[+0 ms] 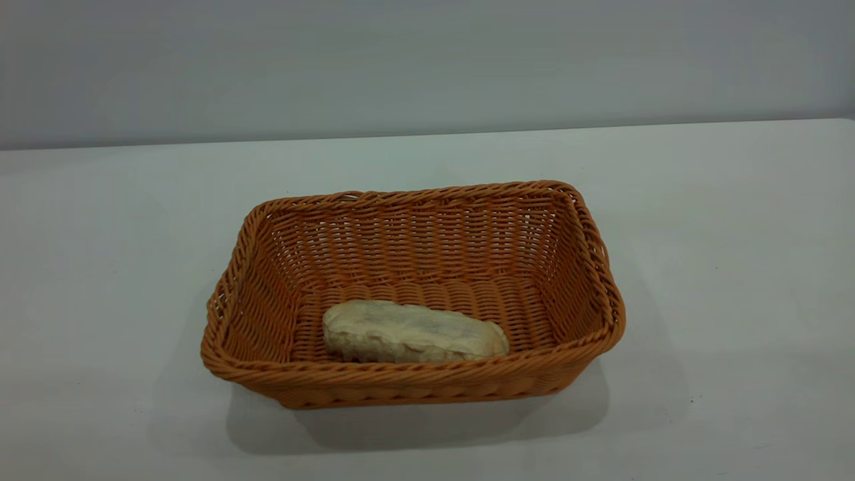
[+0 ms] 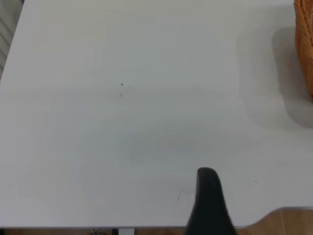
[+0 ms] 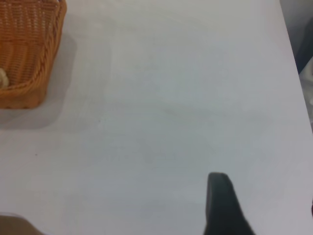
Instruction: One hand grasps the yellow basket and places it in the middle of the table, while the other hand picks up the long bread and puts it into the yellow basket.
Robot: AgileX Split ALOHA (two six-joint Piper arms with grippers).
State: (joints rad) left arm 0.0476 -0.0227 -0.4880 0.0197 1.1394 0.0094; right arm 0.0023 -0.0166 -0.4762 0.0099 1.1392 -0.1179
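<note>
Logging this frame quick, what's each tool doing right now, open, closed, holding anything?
Left tool: over bare table, holding nothing; open or closed cannot be told.
Right tool: over bare table, holding nothing; partly open.

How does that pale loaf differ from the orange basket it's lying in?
The orange-tan woven wicker basket is much bigger than the pale oblong loaf of bread. The basket is rectangular with sloping open-weave sides and a braided rim; the loaf is rounded, solid and wrinkled. The basket sits directly on the white table; the loaf rests on the basket's floor near its front wall. Both lie lengthwise across the exterior view.
</note>
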